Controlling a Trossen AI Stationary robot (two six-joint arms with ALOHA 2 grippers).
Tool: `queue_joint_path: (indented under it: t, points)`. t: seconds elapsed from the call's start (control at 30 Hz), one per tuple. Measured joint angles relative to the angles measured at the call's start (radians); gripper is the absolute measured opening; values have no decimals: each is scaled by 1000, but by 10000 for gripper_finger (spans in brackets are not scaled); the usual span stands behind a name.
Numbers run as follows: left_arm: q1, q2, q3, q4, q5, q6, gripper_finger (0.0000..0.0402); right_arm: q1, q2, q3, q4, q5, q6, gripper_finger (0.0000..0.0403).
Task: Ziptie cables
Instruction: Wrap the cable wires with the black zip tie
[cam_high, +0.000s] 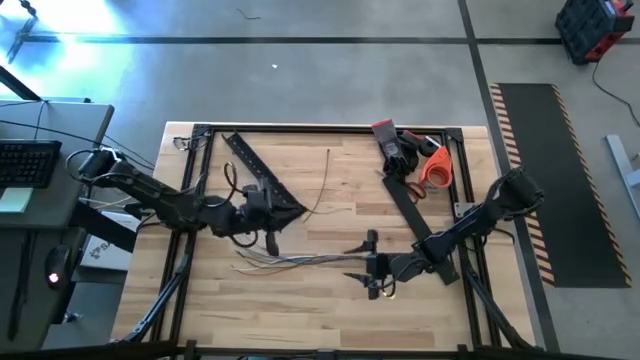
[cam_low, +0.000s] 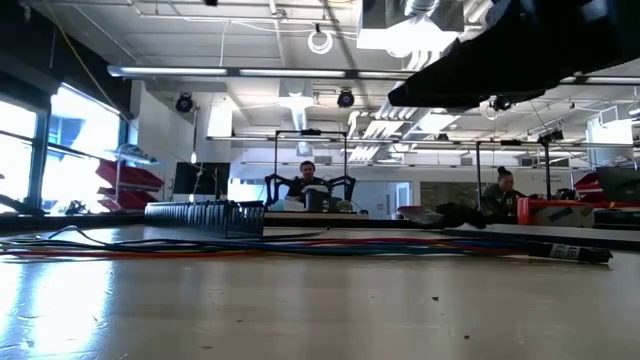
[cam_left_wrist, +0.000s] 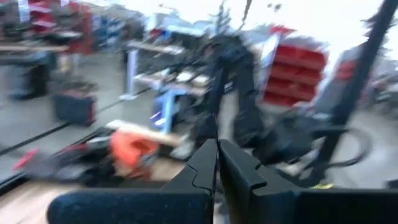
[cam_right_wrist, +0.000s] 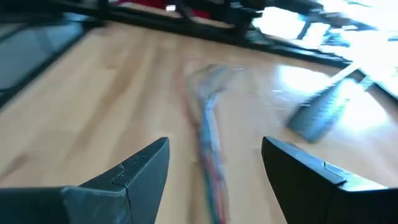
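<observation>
The cables (cam_high: 290, 262) lie as a loose bundle of thin wires on the wooden table, running left to right near its middle; the low view shows the cables (cam_low: 300, 246) flat on the top. My right gripper (cam_high: 350, 262) stands open at the bundle's right end. Its fingers are well above the cables (cam_right_wrist: 208, 143) and touch nothing. My left gripper (cam_high: 300, 210) is raised above the table, left of centre, pointing level toward the right. In its wrist view my left gripper (cam_left_wrist: 216, 155) is shut. My left gripper is shut, and in the high view a thin pale strand (cam_high: 323, 190) ends at its fingertips. Whether the fingers have hold of that strand, I cannot tell.
A flat black perforated bar (cam_high: 262, 172) lies slanting at the far left. Orange-handled scissors (cam_high: 435, 168), a red-handled tool (cam_high: 388, 140) and a second black strip (cam_high: 405, 205) lie at the far right. A black frame (cam_high: 320, 128) rims the table. People sit in the room beyond.
</observation>
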Motion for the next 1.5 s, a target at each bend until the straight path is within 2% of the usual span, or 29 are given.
queue_joint_path:
  t: [0.2, 0.3, 0.5, 0.63, 0.8, 0.97, 1.1, 1.2, 1.27, 1.33, 1.43, 1.5]
  points:
    - [-17, 120, 0, 114, 39, 14, 0, 68, 2, 0, -74, 257, 66, 243]
    - [-24, 186, 0, 154, 39, -3, 0, 116, 2, 0, -108, 281, 113, 243]
    - [-53, 308, 0, 282, 64, -30, 0, 148, 2, 0, -230, 227, 264, 243]
    - [-76, 345, 0, 378, 65, -14, 0, 132, 22, 0, -239, 210, 309, 243]
    - [-107, 350, 0, 441, 65, 32, 0, 101, 88, 0, -113, 63, 282, 243]
    - [-128, 350, 0, 427, 65, 40, 0, 75, 187, 0, 58, 34, 210, 243]
    - [-143, 349, 0, 333, 64, 39, 0, 64, 196, 0, 64, 30, 207, 243]
    - [-137, 349, 1, 172, 72, -18, 0, 72, 161, 0, 20, -5, 177, 243]
    - [-117, 349, 2, 32, 86, -32, 2, 78, 116, 0, -31, -8, 163, 243]
    - [-84, 349, 26, -177, 110, -69, 9, 83, 72, 0, -87, -8, 162, 243]
    - [-22, 350, 89, -487, 202, -112, 31, 85, 15, 0, -148, -7, 162, 243]
    - [13, 350, 116, -633, 267, -67, 49, 85, -11, 0, -160, -7, 162, 243]
